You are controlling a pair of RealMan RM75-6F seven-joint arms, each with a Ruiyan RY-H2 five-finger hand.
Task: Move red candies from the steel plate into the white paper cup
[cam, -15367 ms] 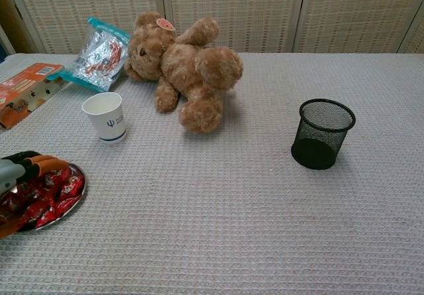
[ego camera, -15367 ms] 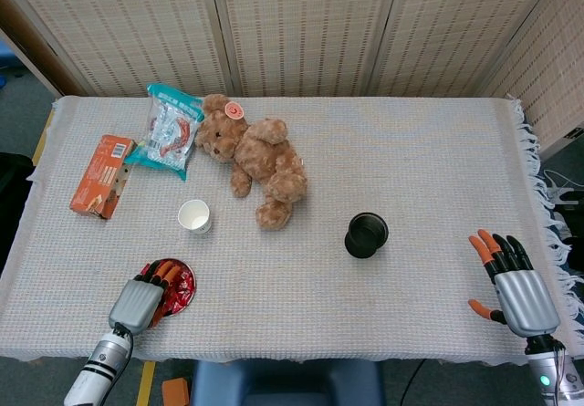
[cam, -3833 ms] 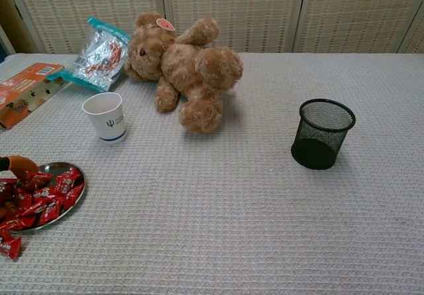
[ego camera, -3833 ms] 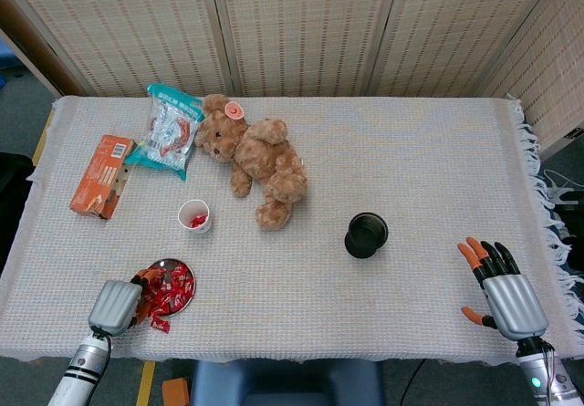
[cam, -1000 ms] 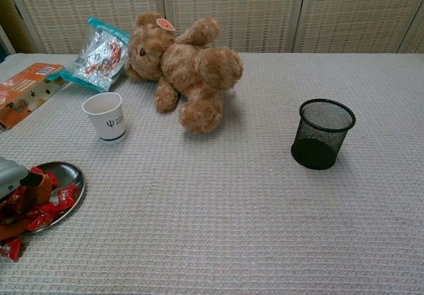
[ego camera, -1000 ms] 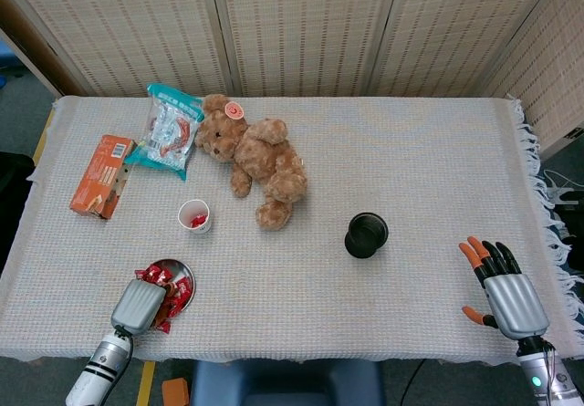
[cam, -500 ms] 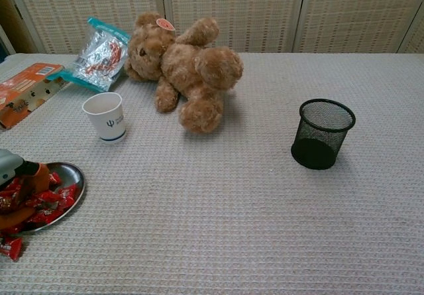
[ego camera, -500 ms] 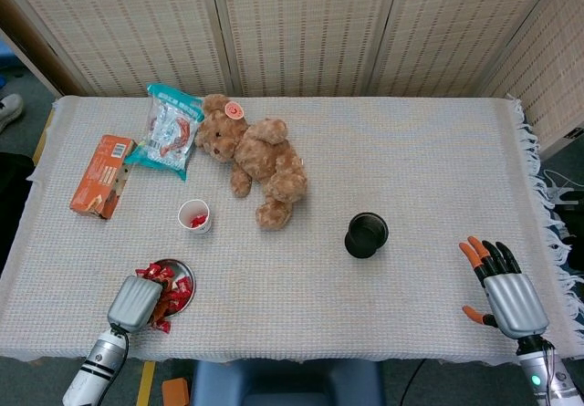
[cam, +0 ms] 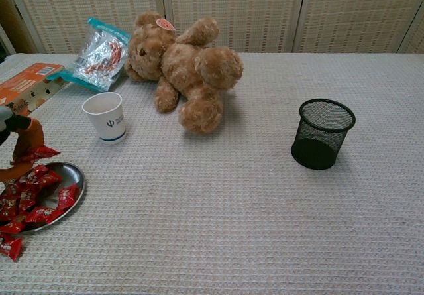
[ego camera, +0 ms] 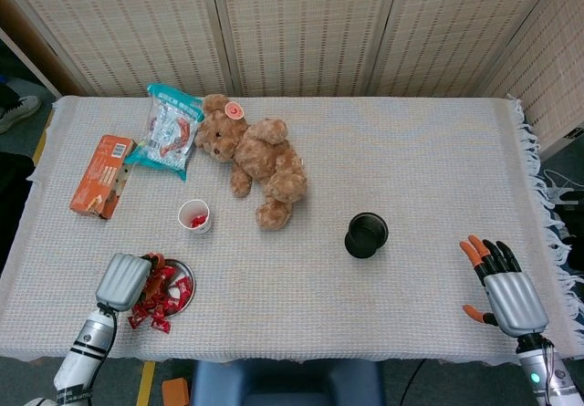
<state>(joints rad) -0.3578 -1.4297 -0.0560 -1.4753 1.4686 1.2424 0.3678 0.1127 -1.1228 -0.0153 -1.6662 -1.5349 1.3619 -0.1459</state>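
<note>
The steel plate (cam: 74, 175) lies at the table's front left, with several red candies (cam: 30, 199) piled on it. One candy (cam: 8, 246) lies on the cloth just in front of the plate. My left hand (cam: 18, 142) hangs above the plate's left side and pinches a red candy (cam: 40, 152) in its orange fingertips. In the head view the left hand (ego camera: 124, 281) covers the plate's (ego camera: 177, 268) left edge. The white paper cup (ego camera: 193, 215) stands upright behind the plate with a red candy inside. My right hand (ego camera: 507, 293) rests open at the front right, holding nothing.
A brown teddy bear (ego camera: 258, 159) lies behind the cup (cam: 106, 116). A black mesh pot (ego camera: 366, 234) stands right of centre. An orange box (ego camera: 101, 175) and a snack bag (ego camera: 169, 130) lie at the back left. The table's front edge runs close to the plate.
My left hand has lifted off the candy pile and drawn left, carrying one red candy up with it. The right hand has stayed put.
</note>
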